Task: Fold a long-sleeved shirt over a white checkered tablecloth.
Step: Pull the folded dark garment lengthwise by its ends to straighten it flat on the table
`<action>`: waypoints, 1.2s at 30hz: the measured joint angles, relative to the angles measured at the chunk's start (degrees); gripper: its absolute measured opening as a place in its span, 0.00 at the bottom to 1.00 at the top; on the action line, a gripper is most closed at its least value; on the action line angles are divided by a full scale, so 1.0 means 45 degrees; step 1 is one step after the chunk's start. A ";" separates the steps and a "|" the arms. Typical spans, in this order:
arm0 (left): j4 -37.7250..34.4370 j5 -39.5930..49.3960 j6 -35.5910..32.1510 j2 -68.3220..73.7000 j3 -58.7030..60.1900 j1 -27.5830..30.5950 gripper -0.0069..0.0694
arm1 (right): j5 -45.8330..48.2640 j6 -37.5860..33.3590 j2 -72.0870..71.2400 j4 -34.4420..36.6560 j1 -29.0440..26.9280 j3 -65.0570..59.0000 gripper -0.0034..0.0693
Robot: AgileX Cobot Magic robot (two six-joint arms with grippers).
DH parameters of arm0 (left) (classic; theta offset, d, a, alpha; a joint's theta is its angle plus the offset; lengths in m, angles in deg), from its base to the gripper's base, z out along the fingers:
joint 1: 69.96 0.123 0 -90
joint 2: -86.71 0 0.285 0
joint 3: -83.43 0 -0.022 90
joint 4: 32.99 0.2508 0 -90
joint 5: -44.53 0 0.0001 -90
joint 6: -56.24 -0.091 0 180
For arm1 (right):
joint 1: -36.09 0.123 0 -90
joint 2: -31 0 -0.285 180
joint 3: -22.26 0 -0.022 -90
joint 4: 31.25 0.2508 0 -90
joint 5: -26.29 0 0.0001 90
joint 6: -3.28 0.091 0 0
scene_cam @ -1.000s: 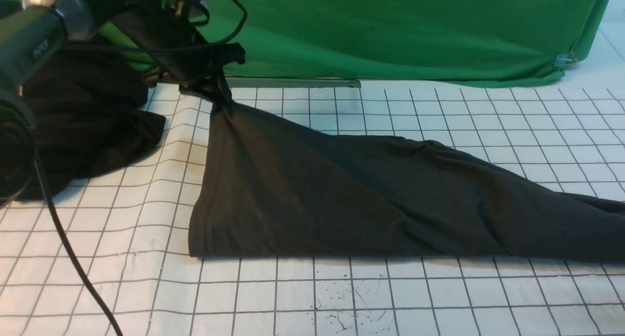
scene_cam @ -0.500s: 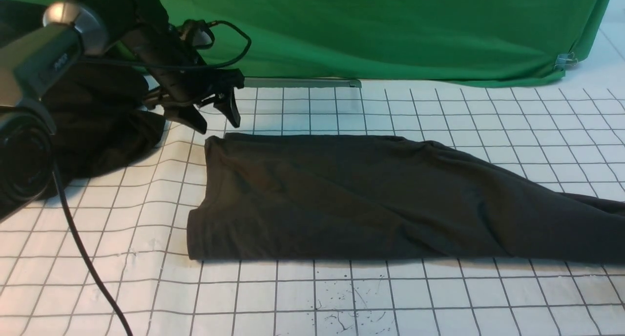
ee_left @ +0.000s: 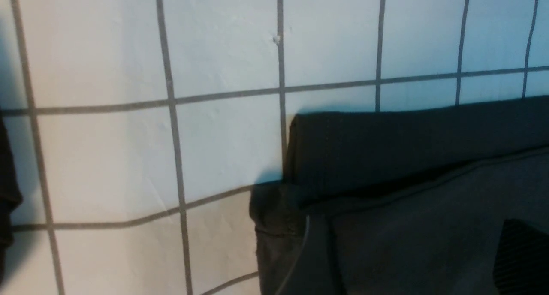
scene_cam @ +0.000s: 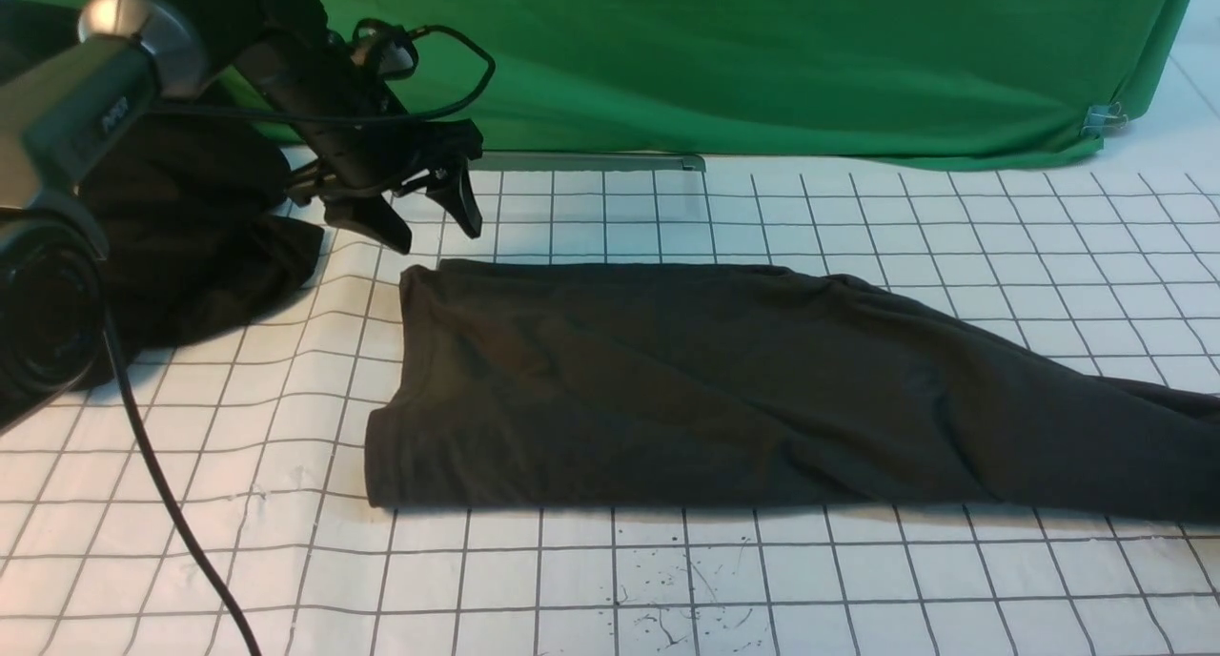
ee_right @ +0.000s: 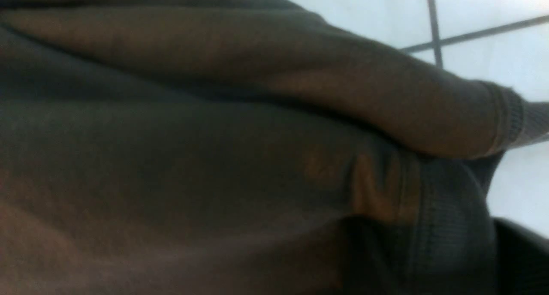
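The white checkered tablecloth (scene_cam: 858, 580) covered the whole work surface in front of you, with plain green fabric (scene_cam: 762, 65) hanging along its far edge. The long-sleeved shirt (scene_cam: 667, 389) lay flat on the cloth as a long folded band, running from left of centre out past the right edge of the front view. A black garment (scene_cam: 191, 246) sat heaped at the far left. Your left gripper (scene_cam: 436, 232) hung just above the shirt's far left corner, jaws spread wide and holding nothing. I couldn't tell whether your right gripper was gripping; its wrist camera showed only shirt fabric up close.
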 joint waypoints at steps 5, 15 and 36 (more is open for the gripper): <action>-0.0010 0.0000 0.0000 0.0000 0.0000 0.0000 0.75 | -0.0009 -0.0198 -0.0164 0.0014 0.0000 0.0000 0.11; -0.0010 0.0000 -0.0045 0.0000 0.0000 0.0000 0.75 | 0.0305 -0.0225 -0.1455 -0.0134 -0.0011 0.1020 0.12; -0.0010 0.0218 -0.0105 0.0000 0.0000 0.0000 0.75 | 0.0239 0.1578 0.0710 -0.1051 -0.0035 0.2772 0.81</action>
